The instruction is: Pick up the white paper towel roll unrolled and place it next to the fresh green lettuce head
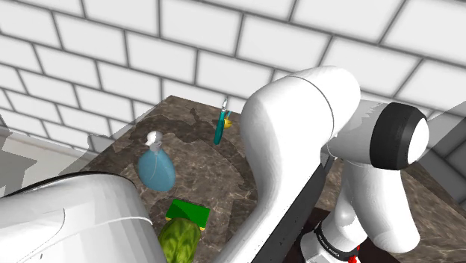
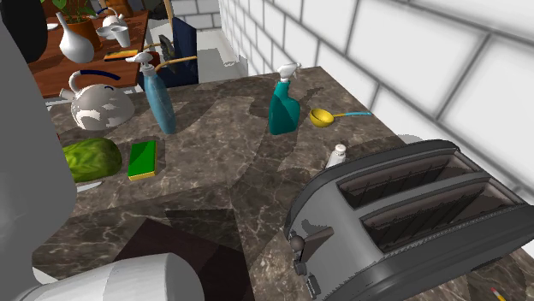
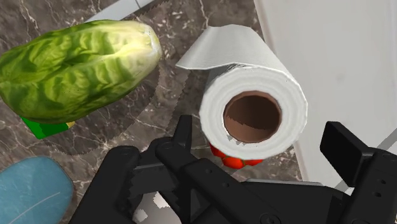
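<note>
The marble worktop (image 3: 181,102) is carrying the lettuce (image 3: 76,67), which is lying on its side. The roll (image 3: 248,95) is standing on end just beside the lettuce, its loose sheet reaching toward the lettuce. The jaws are hanging apart, one on either side of the roll, gripping nothing. The placing is looking all but done; backing the jaws clear is probably all that is remaining.

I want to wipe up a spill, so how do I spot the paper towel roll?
Look at the dark marbled counter and find the big green lettuce head. Right beside its pale end is the paper towel roll. It is white and round, with a brown hole in the middle and a loose sheet peeling off; the lettuce is green and leafy.
</note>
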Motion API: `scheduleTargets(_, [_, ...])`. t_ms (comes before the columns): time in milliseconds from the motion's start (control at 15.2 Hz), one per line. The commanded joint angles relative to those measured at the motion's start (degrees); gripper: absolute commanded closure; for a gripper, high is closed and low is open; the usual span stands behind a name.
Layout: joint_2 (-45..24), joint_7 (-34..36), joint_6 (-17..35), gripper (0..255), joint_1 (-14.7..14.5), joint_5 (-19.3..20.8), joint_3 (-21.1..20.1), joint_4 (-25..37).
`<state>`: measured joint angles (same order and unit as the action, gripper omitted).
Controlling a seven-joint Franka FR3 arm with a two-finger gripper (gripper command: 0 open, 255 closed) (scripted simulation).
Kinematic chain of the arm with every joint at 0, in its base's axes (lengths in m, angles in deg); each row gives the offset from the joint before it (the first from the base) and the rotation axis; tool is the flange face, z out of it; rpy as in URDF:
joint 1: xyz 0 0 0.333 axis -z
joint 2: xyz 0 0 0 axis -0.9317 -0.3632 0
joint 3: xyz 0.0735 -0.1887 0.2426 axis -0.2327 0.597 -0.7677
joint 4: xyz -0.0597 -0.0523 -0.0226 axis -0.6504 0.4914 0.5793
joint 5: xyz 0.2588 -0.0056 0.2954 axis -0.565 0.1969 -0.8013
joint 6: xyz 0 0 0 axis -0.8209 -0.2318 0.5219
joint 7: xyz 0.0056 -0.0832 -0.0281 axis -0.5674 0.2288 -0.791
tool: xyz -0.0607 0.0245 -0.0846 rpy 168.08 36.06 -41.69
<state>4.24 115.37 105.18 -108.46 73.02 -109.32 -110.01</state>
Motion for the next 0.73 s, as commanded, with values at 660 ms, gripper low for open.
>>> scheduleTargets(660, [0.82, -1.18, -6.61, 0, -1.67, -0.98, -0.56, 6.46])
